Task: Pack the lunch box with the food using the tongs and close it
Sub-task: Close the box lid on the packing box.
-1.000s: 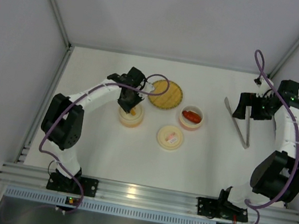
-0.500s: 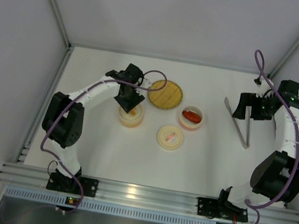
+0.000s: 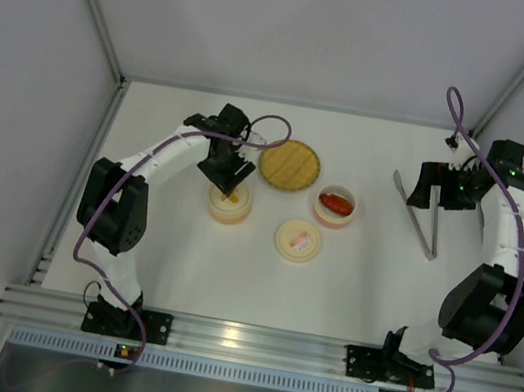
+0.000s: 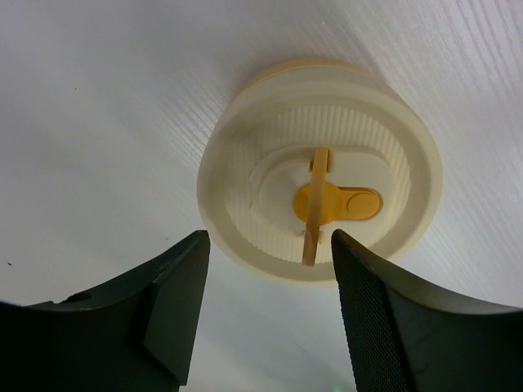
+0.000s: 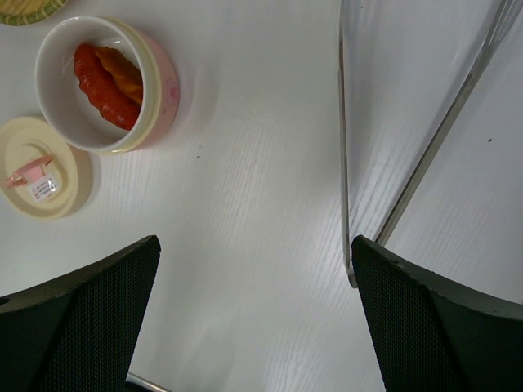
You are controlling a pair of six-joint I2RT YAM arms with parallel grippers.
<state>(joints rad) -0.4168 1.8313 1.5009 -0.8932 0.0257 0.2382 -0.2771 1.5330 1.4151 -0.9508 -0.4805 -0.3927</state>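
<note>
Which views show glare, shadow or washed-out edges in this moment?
Top external: even light, sharp, one bright glint on the aluminium rail. Left wrist: lidded box sharp, with a soft shadow on its far side. Right wrist: the tongs mirror the white table, so their edges wash out.

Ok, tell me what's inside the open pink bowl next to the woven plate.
Glossy red sausage pieces lie together inside the pink bowl, and the white floor around them shows bare. Anything beneath the pieces is covered by them and cannot be seen.
</note>
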